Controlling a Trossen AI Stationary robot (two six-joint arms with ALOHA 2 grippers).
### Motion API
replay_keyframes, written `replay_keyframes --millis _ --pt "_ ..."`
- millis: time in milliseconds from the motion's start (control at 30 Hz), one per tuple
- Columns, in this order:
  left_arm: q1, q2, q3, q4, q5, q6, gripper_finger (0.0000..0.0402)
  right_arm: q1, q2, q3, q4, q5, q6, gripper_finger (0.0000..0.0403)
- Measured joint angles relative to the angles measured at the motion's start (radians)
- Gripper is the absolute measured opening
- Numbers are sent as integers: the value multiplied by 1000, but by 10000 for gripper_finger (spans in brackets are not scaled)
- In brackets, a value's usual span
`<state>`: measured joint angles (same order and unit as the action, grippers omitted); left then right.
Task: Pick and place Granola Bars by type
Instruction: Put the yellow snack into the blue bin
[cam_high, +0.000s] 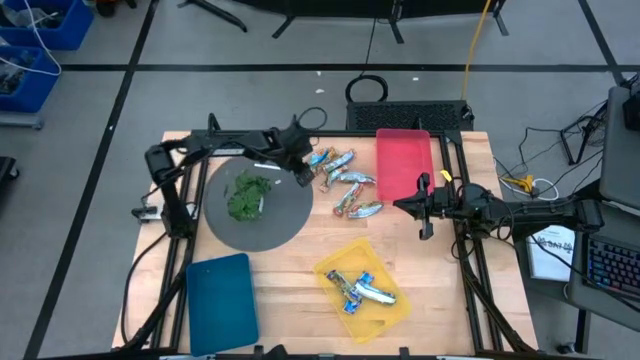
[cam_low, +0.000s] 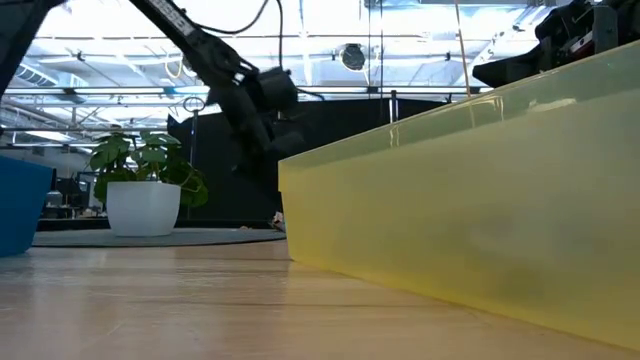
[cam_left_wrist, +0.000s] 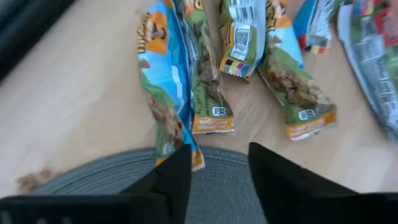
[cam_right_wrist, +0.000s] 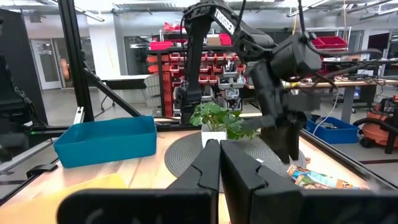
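Several granola bars (cam_high: 346, 182) lie flat on the wood between the grey round mat (cam_high: 285, 222) and the red tray; the left wrist view shows their blue, green and orange wrappers (cam_left_wrist: 208, 81). A few more bars (cam_high: 362, 290) lie in the yellow tray. My left gripper (cam_high: 302, 176) is open. It hangs low over the mat's edge (cam_left_wrist: 217, 168), fingers slanting down at the pile's near ends. My right gripper (cam_right_wrist: 219, 149) is shut and hovers beside the red tray (cam_high: 418, 205), touching nothing. My left gripper has one fingertip (cam_left_wrist: 180, 163) standing at the end of a blue bar (cam_left_wrist: 194, 158) that overlaps the mat's rim. Whether it touches the bar, I cannot tell. The other finger is over bare mat.
A green leafy plant in a white pot (cam_high: 248, 196) stands on the mat, with a small white stick beside it. The red tray (cam_high: 403, 165) lies right of the pile, the yellow tray (cam_high: 392, 318) near the front edge and the blue tray (cam_high: 222, 300) at front left. Bare wood lies between them.
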<state>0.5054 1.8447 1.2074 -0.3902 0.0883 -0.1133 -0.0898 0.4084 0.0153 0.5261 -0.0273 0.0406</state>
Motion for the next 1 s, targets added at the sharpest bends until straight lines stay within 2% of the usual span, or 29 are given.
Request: replay_keyframes --millis 133,267,433,1000 --pt "-9 57 27 3 -12 -5 215 0 0 0 0 0 0 4" --pt "-9 80 31 4 -63 -5 228 0 0 0 0 0 0 4" --pt "-4 74 31 3 -137 -1 212 0 0 0 0 0 0 4" --pt "19 72 31 10 -195 51 161 0 0 0 0 0 0 4"
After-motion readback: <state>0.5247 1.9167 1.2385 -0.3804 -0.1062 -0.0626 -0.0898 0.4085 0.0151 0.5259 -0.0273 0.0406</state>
